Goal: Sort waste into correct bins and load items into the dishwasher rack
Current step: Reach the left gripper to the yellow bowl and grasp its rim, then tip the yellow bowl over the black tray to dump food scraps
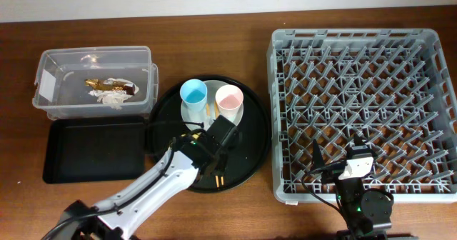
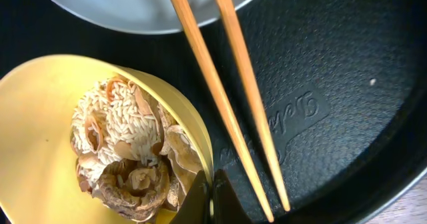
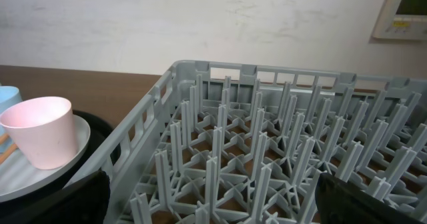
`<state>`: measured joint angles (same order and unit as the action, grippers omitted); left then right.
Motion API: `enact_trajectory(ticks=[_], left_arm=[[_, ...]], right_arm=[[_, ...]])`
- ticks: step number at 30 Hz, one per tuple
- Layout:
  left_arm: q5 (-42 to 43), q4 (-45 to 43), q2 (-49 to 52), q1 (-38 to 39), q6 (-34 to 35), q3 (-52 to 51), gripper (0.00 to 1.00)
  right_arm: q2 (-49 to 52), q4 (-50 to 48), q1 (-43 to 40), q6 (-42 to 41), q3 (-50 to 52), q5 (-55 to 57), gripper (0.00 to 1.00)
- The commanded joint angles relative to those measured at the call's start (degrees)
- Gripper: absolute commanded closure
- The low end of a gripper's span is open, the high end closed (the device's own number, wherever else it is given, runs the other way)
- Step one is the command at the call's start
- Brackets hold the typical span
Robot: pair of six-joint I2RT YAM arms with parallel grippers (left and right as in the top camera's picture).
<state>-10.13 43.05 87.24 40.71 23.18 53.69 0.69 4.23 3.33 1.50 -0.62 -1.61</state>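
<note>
In the left wrist view my left gripper [image 2: 212, 199] is shut on the rim of the yellow bowl [image 2: 40, 117], which holds the beige rice scraps [image 2: 127, 151]. The wooden chopsticks [image 2: 227, 97] lie beside it, their upper ends resting on the pale plate [image 2: 133, 4]. From overhead the left gripper [image 1: 211, 154] is over the round black tray and hides the bowl. The blue cup [image 1: 193, 93] and pink cup [image 1: 229, 98] stand on the plate [image 1: 214, 83]. The foil wrapper [image 1: 108, 88] lies in the clear tub [image 1: 50, 58]. My right gripper [image 1: 335, 158] is open and empty over the rack's [image 1: 357, 33] front left part, as the right wrist view [image 3: 213, 204] also shows.
The shallow black rectangular tray [image 1: 86, 151] sits in front of the clear tub. The large round black tray [image 1: 253, 136] lies between the bins and the rack. In the right wrist view the rack's upright pegs [image 3: 260, 151] fill the middle and the pink cup [image 3: 43, 131] stands at left.
</note>
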Motion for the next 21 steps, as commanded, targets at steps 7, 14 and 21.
enact_trajectory(ticks=[7, 14, 21], left_arm=[[-1.3, -0.5, 5.8, 0.0, 0.1, -0.5, 0.87], [-1.3, 3.3, 3.8, 0.0, 0.1, 5.1, 1.00], [5.3, 18.3, -2.4, -16.2, -5.1, 21.9, 1.00]], right_arm=[[-0.3, 0.2, -0.4, -0.4, 0.3, -0.3, 0.02], [-0.3, 0.2, -0.4, -0.4, 0.3, -0.3, 0.01], [-0.3, 0.2, -0.4, -0.4, 0.3, -0.3, 0.02]])
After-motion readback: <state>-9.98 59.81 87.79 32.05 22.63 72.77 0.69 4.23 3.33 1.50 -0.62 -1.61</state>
